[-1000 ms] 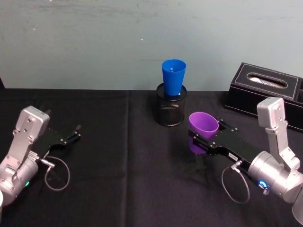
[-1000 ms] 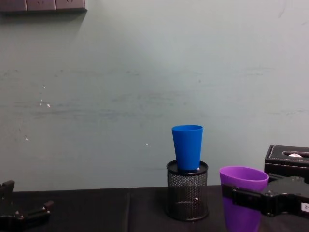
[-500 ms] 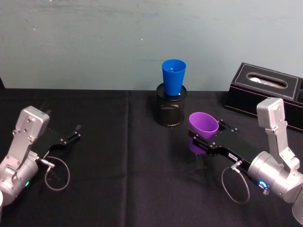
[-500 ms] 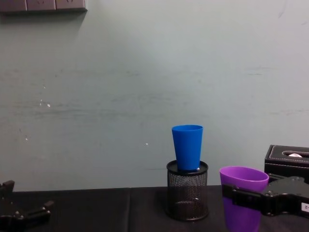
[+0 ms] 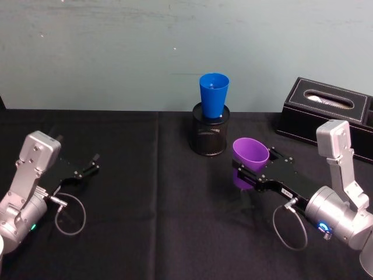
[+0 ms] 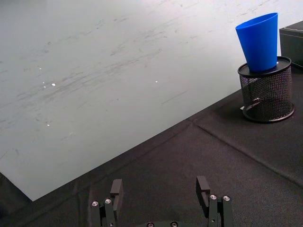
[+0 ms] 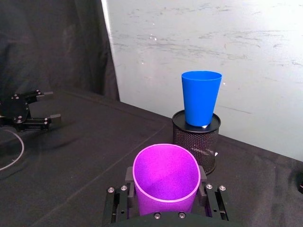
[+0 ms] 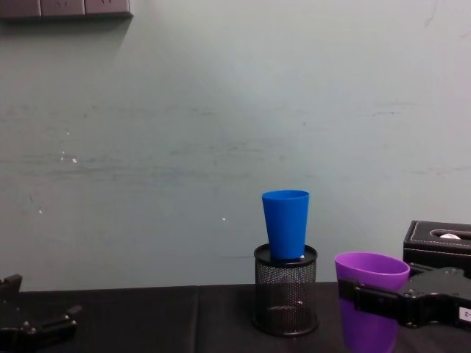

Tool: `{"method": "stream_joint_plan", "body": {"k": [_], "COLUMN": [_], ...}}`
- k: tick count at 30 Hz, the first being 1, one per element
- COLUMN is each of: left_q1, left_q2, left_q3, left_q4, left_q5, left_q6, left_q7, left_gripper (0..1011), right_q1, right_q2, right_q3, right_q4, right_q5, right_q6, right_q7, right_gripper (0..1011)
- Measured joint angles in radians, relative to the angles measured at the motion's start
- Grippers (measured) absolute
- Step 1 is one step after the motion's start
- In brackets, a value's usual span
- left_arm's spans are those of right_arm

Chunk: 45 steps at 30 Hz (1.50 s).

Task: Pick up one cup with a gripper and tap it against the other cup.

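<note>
Now the right gripper (image 5: 255, 166) holds the purple cup (image 5: 250, 153) tight in its fingers, near the blue cup (image 5: 213, 93). That one just stands on a mesh holder (image 5: 210, 139), so a hard tap could knock it off. The left gripper (image 6: 159, 184) rests on the left with fingers apart.

Blue cup (image 8: 286, 224) sits upright on a black mesh holder (image 8: 285, 293) on the bench (image 8: 147, 323). At its four o'clock the right pincer (image 8: 372, 298) clasps the purple cup (image 8: 368, 334), with the left pincer (image 8: 37, 323) low at eight o'clock.
</note>
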Motion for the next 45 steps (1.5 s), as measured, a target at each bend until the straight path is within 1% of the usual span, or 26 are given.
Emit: {"method": "stream_joint_plan", "body": {"k": [6, 18, 23, 29, 45], "left_q1": [0.0, 0.0, 0.0, 0.0, 0.0], "left_q2": [0.0, 0.0, 0.0, 0.0, 0.0], "left_q3": [0.0, 0.0, 0.0, 0.0, 0.0], "left_q4": [0.0, 0.0, 0.0, 0.0, 0.0], "left_q5": [0.0, 0.0, 0.0, 0.0, 0.0], "left_q6": [0.0, 0.0, 0.0, 0.0, 0.0], "left_q7": [0.0, 0.0, 0.0, 0.0, 0.0], "left_gripper": [1012, 1011, 1011, 1012, 1011], "right_q1": [0.002, 0.027, 0.037, 0.039, 0.029], "right_q2": [-0.002, -0.016, -0.021, -0.023, -0.028], "right_q3": [-0.002, -0.023, -0.029, -0.035, -0.051], "right_q4": [0.016, 0.091, 0.123, 0.138, 0.152], "right_q5": [0.0, -0.011, -0.016, -0.023, -0.036], "right_q6": [-0.004, -0.052, -0.063, -0.066, -0.068], "right_q7": [0.003, 0.033, 0.041, 0.046, 0.056], "right_gripper": [732, 732, 731, 732, 731]}}
